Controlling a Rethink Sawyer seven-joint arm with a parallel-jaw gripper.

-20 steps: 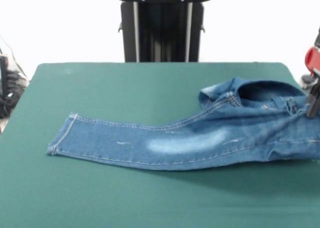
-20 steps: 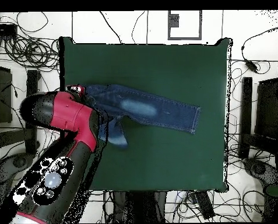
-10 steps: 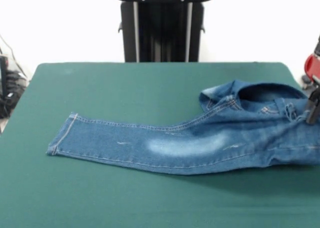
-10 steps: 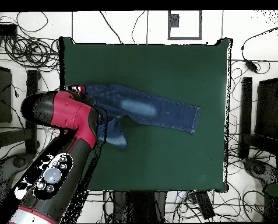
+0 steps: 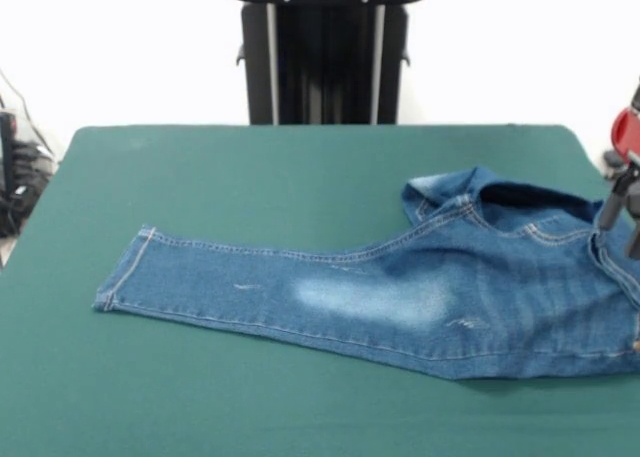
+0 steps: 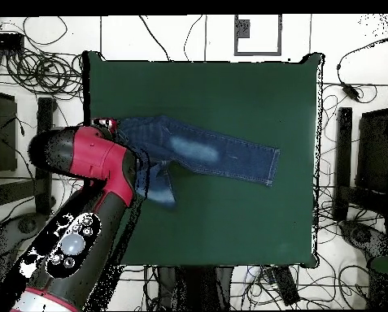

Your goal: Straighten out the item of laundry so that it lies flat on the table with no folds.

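Note:
The blue jeans (image 5: 400,287) lie on the green table (image 5: 250,167), one leg stretched left to its hem (image 5: 125,272) and the waist at the right. A fold of denim (image 5: 440,189) stands up behind the waist. At the right edge of the front view my gripper (image 5: 622,217) stands open just above the waistband, with two dark fingers (image 5: 611,203) apart. From overhead, the red arm (image 6: 99,162) covers the waist end of the jeans (image 6: 213,154) and hides the gripper. A bunched bit of denim (image 6: 160,188) pokes out beside the arm.
The black pedestal (image 5: 325,57) stands behind the table. Cables (image 6: 351,89) and black stands (image 6: 343,162) ring the table on the floor. The gripper is close to the table's side edge (image 6: 86,122).
The lifted waist end has dropped and spread flatter toward the table's front. The gripper, shut on the waistband before, now shows two parted fingers.

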